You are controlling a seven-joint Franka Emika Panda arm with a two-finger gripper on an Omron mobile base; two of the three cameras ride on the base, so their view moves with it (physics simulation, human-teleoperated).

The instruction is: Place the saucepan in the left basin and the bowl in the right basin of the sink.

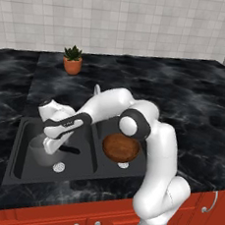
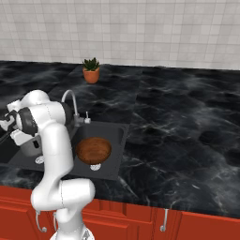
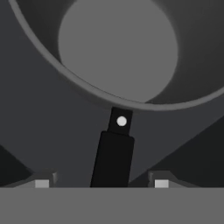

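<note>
Nearest, red cabinet fronts (image 1: pixel 48 216) below the counter edge; no obstacle there. Next, the sink (image 1: pixel 10 164), sunk in the black marble counter (image 1: pixel 194 109). In the right basin (image 1: pixel 139 137), narrower, sits the bowl (image 1: pixel 121 147), upright, done by the look of it. In the left basin (image 1: pixel 24 144), the saucepan (image 1: pixel 43 151) stands upright by the drain, black handle (image 3: pixel 113 157) pointing right toward the divider. Over that handle hangs the gripper (image 3: pixel 101 183), jaws spread wide either side of it, touching nothing, holding nothing.

Risk from here: a fingertip (image 3: pixel 42 183) snagging the handle on a crooked lift, tipping or dragging the saucepan; likely safest straight up. Tight room low down: basin walls left and near, divider right, faucet (image 2: pixel 70 96) just behind. Open room above and farther back, past the small potted plant (image 1: pixel 72 59) near the tiled wall (image 1: pixel 120 16).
</note>
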